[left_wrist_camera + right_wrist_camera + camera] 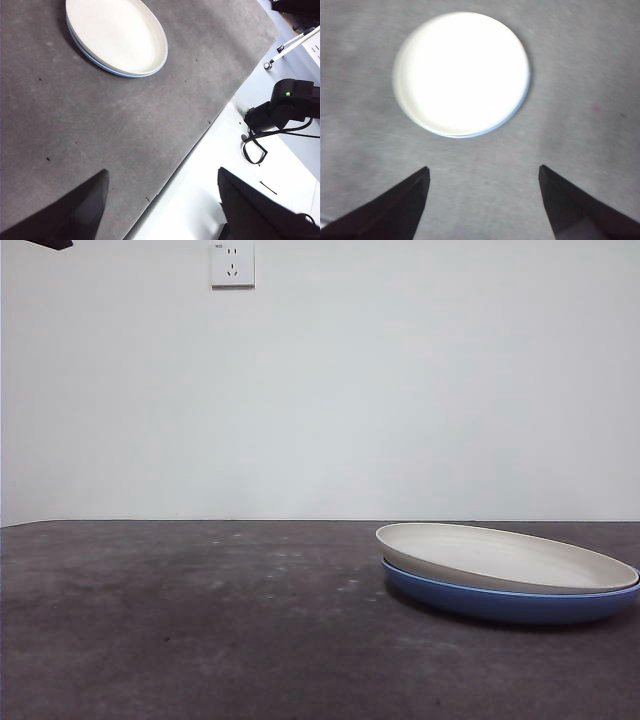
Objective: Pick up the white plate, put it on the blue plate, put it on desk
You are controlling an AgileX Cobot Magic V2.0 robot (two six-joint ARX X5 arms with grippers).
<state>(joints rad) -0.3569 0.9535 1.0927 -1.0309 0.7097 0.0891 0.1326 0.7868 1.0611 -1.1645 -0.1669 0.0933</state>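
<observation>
Sitting nested on the blue plate, the white plate is where you want it for the stacking step; the pair rests on the desk, toward the right in the front view. The white plate tilts slightly, its near-left rim riding a little higher than the blue rim beneath. Only a thin blue edge shows under it in both wrist views.

Right gripper: jaws spread wide, nothing between them. It hangs above the desk with the stack straight ahead of the jaw gap and close to centred on it. The view is blurred, so take its exact height as uncertain.

Left gripper: also wide open and empty, sitting over the desk's edge, with the stack well off to one side of its line and farther away.

Judgement: the right arm is the nearer and better aligned. The plates are round, so no long axis constrains you; any rim point will serve. What remains, going by the task, is setting the plate on the desk. You would need to reach forward and down to the near rim.

One black tip shows at the front view's top left corner; which arm it belongs to cannot be told.
</observation>
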